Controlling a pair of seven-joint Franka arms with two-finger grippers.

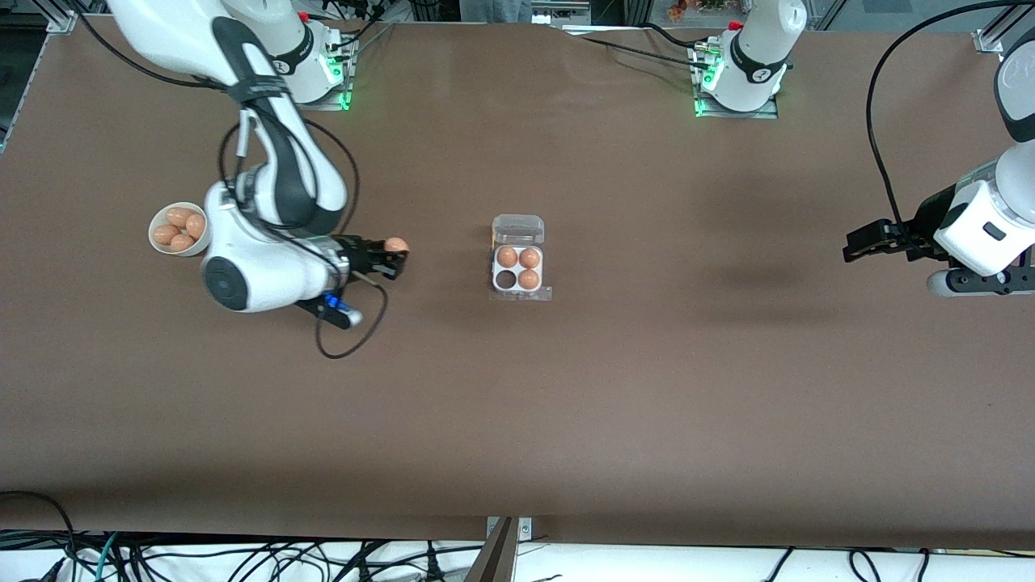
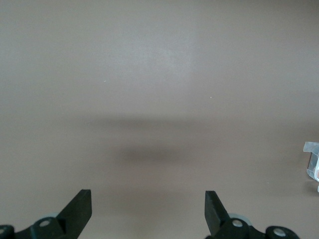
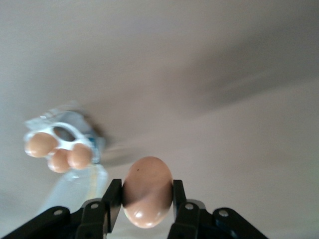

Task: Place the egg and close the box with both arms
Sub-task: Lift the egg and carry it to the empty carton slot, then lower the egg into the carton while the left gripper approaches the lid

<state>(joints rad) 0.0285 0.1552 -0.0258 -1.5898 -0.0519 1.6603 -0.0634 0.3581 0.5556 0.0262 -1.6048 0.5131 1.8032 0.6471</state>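
Note:
The box (image 1: 518,286) lies open mid-table, its clear lid (image 1: 518,229) folded back toward the robots' bases. Three orange-brown eggs fill its white tray, and one cell (image 1: 506,280) is empty. My right gripper (image 1: 396,252) is shut on the egg (image 1: 395,245) over bare table, between the bowl and the box. In the right wrist view the egg (image 3: 147,191) sits between the two pads, with the box (image 3: 64,130) farther off. My left gripper (image 1: 851,245) waits open at the left arm's end of the table. Its fingers (image 2: 79,205) hang over bare table with nothing between them.
A round white bowl (image 1: 158,243) with several more eggs stands at the right arm's end, beside the right arm's wrist. A black cable (image 1: 356,339) loops down from that arm. An edge of the box's lid (image 2: 312,158) shows in the left wrist view.

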